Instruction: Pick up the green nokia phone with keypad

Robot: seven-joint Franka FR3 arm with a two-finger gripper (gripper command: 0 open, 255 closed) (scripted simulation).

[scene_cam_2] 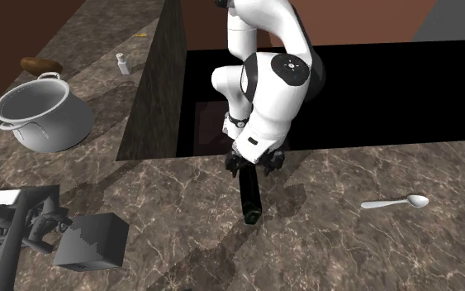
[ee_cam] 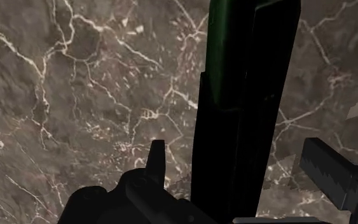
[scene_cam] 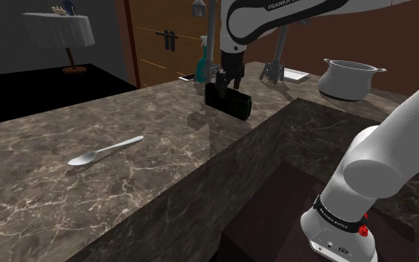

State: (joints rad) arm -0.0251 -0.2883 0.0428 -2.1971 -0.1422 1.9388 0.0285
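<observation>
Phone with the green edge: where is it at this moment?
In the shoulder view the phone sits just below the gripper on the marble counter, left of the pot and beyond the spoon.

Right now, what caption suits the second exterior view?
Black claw poised at one end of a dark, green-edged phone on the brown marbled counter; silver spoon lies apart.

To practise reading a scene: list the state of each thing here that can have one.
Dark flat phone with a green edge: on the brown marble counter, not clasped.
Black two-finger gripper: open, straddling the phone.
Grey two-handled pot: upright, lidless.
Silver spoon: lying flat on the counter.
</observation>
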